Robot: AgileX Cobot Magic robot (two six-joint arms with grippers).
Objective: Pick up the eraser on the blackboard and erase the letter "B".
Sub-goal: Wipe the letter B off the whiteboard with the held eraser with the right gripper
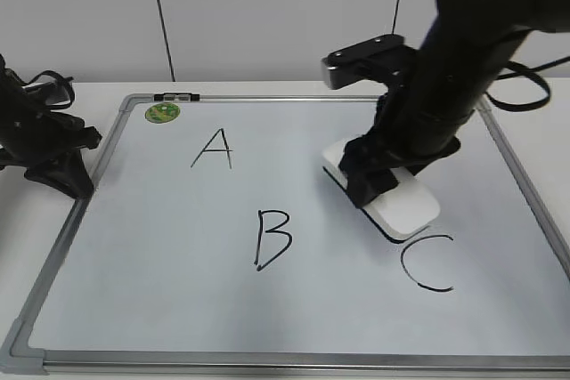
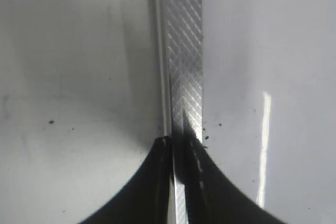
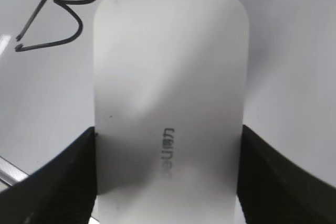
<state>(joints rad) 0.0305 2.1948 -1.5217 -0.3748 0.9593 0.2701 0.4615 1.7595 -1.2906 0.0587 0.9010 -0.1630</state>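
Observation:
The white eraser (image 1: 405, 206) lies on the blackboard (image 1: 160, 291), right of centre, just above the black "C" (image 1: 427, 264). My right gripper (image 1: 372, 181) is shut on the eraser, one jaw on each long side; in the right wrist view the eraser (image 3: 170, 93) fills the middle with grey lettering on top. The letter "B" (image 1: 272, 239) is at the board's middle, left of the eraser; part of it shows in the right wrist view (image 3: 58, 17). The black "A" (image 1: 213, 148) is above it. My left gripper (image 2: 178, 145) is shut, over the board's left frame (image 2: 184, 51).
A round green sticker (image 1: 162, 113) sits at the board's top left corner. The left arm (image 1: 44, 144) rests at the board's left edge on the white table. Black cables run along the back wall and at the far right.

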